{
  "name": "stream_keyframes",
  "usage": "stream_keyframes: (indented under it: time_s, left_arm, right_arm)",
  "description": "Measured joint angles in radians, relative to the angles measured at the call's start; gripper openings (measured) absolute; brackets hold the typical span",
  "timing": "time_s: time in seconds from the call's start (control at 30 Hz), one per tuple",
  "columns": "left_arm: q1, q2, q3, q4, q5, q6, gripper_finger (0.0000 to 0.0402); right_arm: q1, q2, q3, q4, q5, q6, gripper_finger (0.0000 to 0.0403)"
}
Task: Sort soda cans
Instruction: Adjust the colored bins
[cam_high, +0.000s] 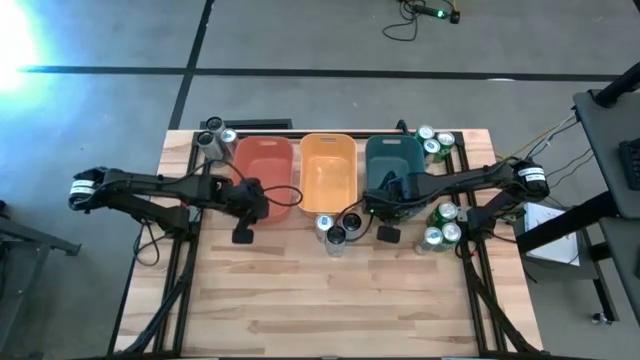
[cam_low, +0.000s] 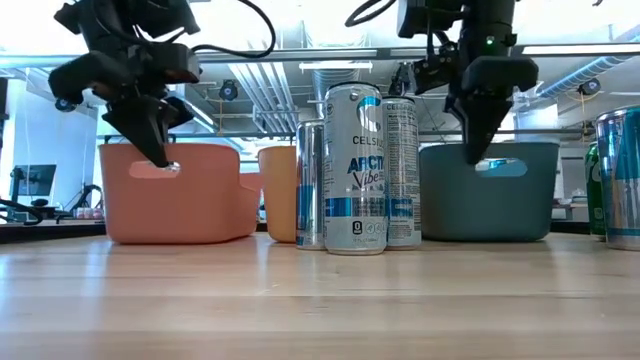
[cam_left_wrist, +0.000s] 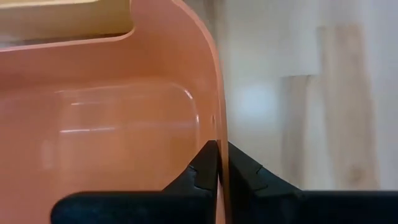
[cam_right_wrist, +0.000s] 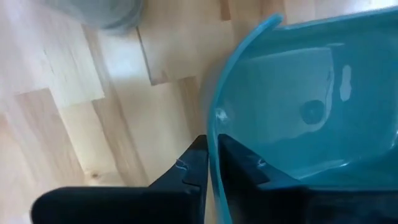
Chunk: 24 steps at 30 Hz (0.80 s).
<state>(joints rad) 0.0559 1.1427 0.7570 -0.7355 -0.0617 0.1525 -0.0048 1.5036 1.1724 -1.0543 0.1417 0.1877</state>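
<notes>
Left gripper (cam_high: 243, 212): I have it at the front rim of the red bin (cam_high: 265, 160); in the left wrist view its fingers (cam_left_wrist: 207, 168) are pinched on the bin's wall, one inside and one outside.
Right gripper (cam_high: 388, 208): it sits at the front rim of the teal bin (cam_high: 393, 152), and the right wrist view shows its fingers (cam_right_wrist: 198, 163) closed on that bin's thin edge the same way.
Orange bin (cam_high: 327, 160): it stands between the other two, untouched by either arm.
Soda cans, centre (cam_high: 337, 228): three stand upright in a tight cluster just in front of the orange bin, between my two grippers.
Soda cans, far left corner (cam_high: 214, 136): a few stand near the desk's (cam_high: 330, 300) far left corner, beside the red bin.
Soda cans, far right corner (cam_high: 435, 142): a small group sits by the teal bin's far side.
Soda cans, right edge (cam_high: 442, 225): several green ones crowd the desk's right edge.
Progress: I judge sorting hardly begun; the red and teal bin floors I can see are bare, and every can I see is outside the bins.
Open room: the desk's whole front half is free; the right edge and centre are tight.
</notes>
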Motion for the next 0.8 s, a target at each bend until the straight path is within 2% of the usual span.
stream_keyframes:
  time_s: [0.17,0.53,0.8]
  left_arm:
    - [0.004,0.001,0.0,-0.003,-0.051,0.017,0.0]
    - [0.004,0.001,0.0,0.002,0.03,-0.075,0.0]
    - [0.004,0.001,0.0,0.002,0.031,-0.079,0.0]
  right_arm:
    - [0.0,0.001,0.0,-0.003,0.0,0.002,0.0053]
    - [0.003,0.003,0.0,-0.028,-0.033,0.004,0.0101]
    - [0.022,0.003,0.0,-0.13,-0.048,-0.043,0.0126]
